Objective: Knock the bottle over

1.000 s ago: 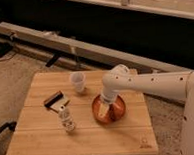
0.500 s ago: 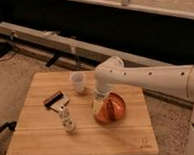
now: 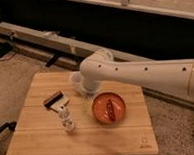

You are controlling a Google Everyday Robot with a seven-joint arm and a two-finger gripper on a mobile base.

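Since the coming move depends on where the bottle stands from the gripper, you should read the layout from the front edge backward.

1. Nearest you is the pale slatted wooden table [image 3: 40, 141].
2. On it, left of centre, stands the small clear plastic bottle with a pale cap and light label [image 3: 67, 120]. It is upright, its long axis vertical, and it stands free of its neighbours.
3. Just behind the bottle lies a flat dark tool with a pale handle [image 3: 55, 100]. It is near the bottle but appears to be apart from it.
4. To the right of the bottle sits a round orange-red plate [image 3: 99, 114] holding a brown oblong item [image 3: 110, 109].
5. The gripper [image 3: 86, 99] hangs from the long white arm [image 3: 140, 74], which reaches in from the right of the view. It is over the table, just beside the plate's left rim. Whether it is released or clenched I cannot tell, and I can see nothing held in it. This one view does not settle its height above the boards.
6. Behind the wrist a white ribbed cup [image 3: 74, 81] is partly hidden.
7. Farthest back a grey rail [image 3: 37, 38] runs past the table.

Finding: the bottle lies from the gripper toward the left of the view and nearer the camera, with open board between them. In my judgement, a sweep along that line that meets the bottle above its middle should topple it. Keep clear of the dark tool, which lies close to that path. The cup is on the far side, away from it.
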